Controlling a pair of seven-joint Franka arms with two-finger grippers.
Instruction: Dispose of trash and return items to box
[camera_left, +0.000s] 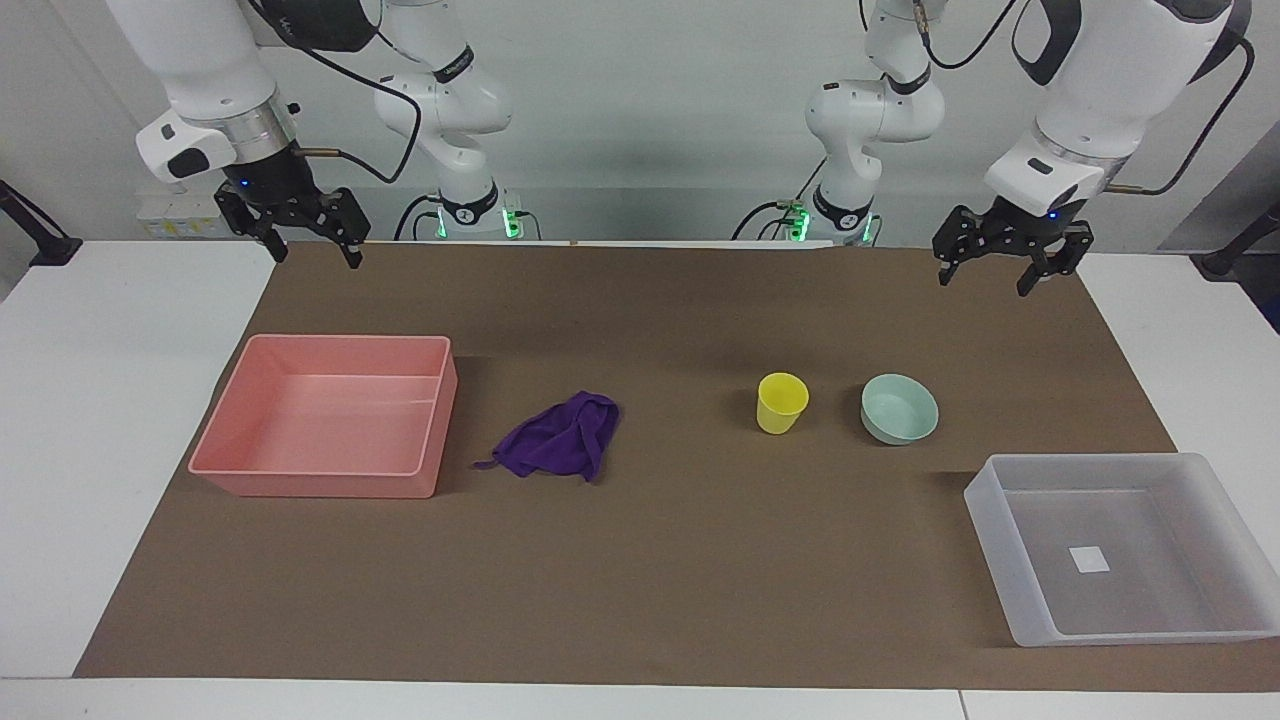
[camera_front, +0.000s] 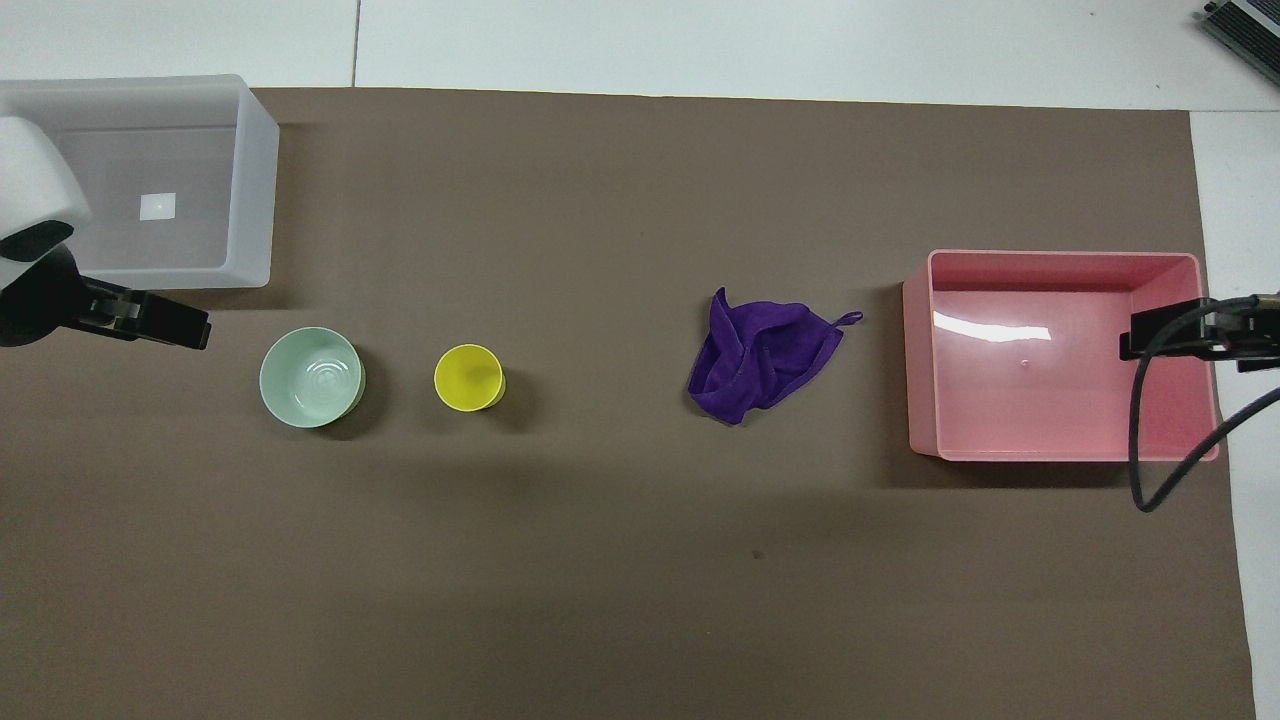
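A: On the counter (camera_left: 100, 450), nothing is sorted yet. The rag (camera_left: 560, 438) lies crumpled beside the pink bin (camera_left: 432, 420), toward the right arm's end. The cup (camera_left: 781, 402) and bowl (camera_left: 899, 408) stand upright side by side, apart, toward the left arm's end, nearer the robots than the box (camera_left: 1000, 540), which holds only its label (camera_left: 1088, 559).

B: Grippers?

A: The right gripper (camera_left: 312, 248) hangs over the mat's edge near the pink bin, fingers released, holding nothing. The left gripper (camera_left: 985, 272) hangs over the mat's edge near the bowl, fingers likewise released and bare. Both arms wait.

B: Recommended first step?

A: Judgement only: the rag, by the right arm. Come straight down on the highest fold, pinch deep so a loose corner does not drag, lift clear of the bin wall before letting go.

B: And the left arm?

A: Take the cup by its rim, one finger inside; keep clear of the bowl.
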